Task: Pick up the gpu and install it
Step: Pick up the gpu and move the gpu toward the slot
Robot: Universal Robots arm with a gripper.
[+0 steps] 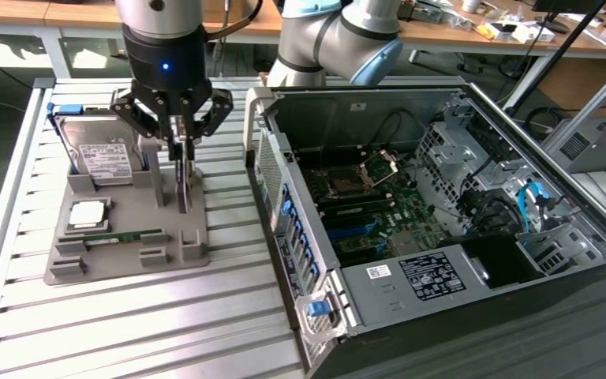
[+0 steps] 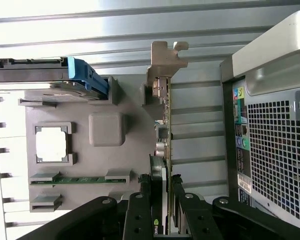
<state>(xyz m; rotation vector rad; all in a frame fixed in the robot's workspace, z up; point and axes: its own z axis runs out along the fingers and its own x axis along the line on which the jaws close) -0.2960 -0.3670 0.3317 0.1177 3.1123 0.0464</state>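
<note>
1 gripper [image 1: 182, 162], jaws pinching the gpu [image 2: 163, 115] edge-on, upright in gray holder [image 1: 124, 264] at 9 o'clock of open case [image 1: 387, 292], exterior view. Pick step in hand; freeing it calls for a straight pull.

I'm seeing the claw [image 1: 184, 150] clamping the gpu [image 1: 184, 189], which is standing upright in the gray holder [image 1: 124, 264]. In the exterior view, the hard drive [image 1: 101, 154] is crowding its nine o'clock. The computer case [image 1: 282, 197] is walling off three o'clock, leaving a narrow lane of bare desk [image 1: 230, 245] between. Six o'clock is taken up by the gray holder.
</note>
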